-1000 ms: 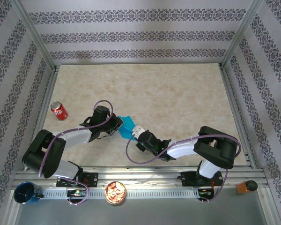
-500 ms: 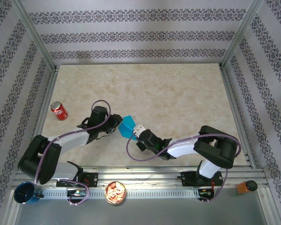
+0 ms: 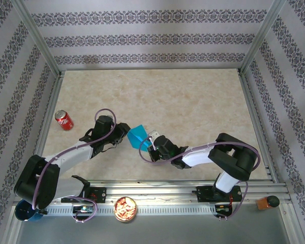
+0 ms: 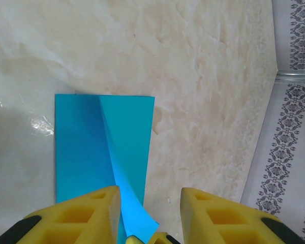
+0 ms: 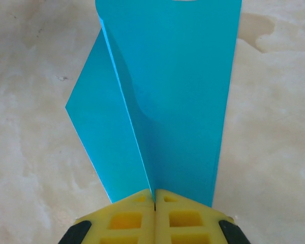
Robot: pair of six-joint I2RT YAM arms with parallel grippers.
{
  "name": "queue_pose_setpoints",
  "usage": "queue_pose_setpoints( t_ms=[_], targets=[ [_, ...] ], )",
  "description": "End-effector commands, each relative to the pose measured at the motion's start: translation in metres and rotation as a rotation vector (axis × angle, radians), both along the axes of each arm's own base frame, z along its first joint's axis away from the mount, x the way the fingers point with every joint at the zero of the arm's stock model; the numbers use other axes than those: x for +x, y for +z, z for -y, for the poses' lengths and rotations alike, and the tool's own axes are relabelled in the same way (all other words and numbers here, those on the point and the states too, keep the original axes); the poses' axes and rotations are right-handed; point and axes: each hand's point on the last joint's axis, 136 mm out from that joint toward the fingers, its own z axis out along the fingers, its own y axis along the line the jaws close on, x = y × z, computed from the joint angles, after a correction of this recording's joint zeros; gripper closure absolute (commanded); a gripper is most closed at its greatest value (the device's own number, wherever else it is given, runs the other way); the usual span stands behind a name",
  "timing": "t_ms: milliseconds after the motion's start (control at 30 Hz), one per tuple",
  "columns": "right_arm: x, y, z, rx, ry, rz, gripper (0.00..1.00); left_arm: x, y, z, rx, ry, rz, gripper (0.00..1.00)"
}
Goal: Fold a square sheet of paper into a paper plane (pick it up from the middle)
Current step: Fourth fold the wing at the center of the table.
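Observation:
The square sheet of paper (image 3: 138,136) is bright turquoise and folded along a centre crease, part lying on the marble table (image 3: 193,107) and part standing up. In the right wrist view the paper (image 5: 183,101) rises as two panels from a crease, and my right gripper (image 5: 154,198) is shut on that crease at its near end. From above, the right gripper (image 3: 151,140) sits at the paper's right edge. My left gripper (image 3: 123,133) is at the paper's left edge. Its yellow fingers (image 4: 86,213) stand open, with the paper's raised flap (image 4: 123,178) running just inside the left finger.
A red soda can (image 3: 64,120) lies at the table's left. Along the near rail sit a dark blue cup (image 3: 24,211), a bowl of snacks (image 3: 125,209) and a small brown object (image 3: 267,202). Metal frame rails border the table.
The left arm's elbow has swung toward the near-left and its gripper has eased slightly left off the paper. The right gripper has turned a little in place with the paper in it.

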Motion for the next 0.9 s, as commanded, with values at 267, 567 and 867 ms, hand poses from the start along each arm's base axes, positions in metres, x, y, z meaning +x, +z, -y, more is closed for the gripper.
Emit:
queue_pose_setpoints(
  t_ms=[267, 567, 867],
  targets=[
    [0.001, 0.001, -0.009, 0.151, -0.024, -0.194, 0.99, -0.003, -0.003, -0.009, 0.022, 0.013, -0.006, 0.64],
    [0.009, 0.006, -0.009, 0.351, -0.066, -0.425, 1.0, -0.005, -0.002, -0.008, 0.02, 0.005, -0.003, 0.65],
    [0.015, 0.009, -0.004, 0.464, -0.109, -0.534, 1.0, -0.004, -0.002, -0.002, 0.003, -0.022, -0.001, 0.69]
  ],
)
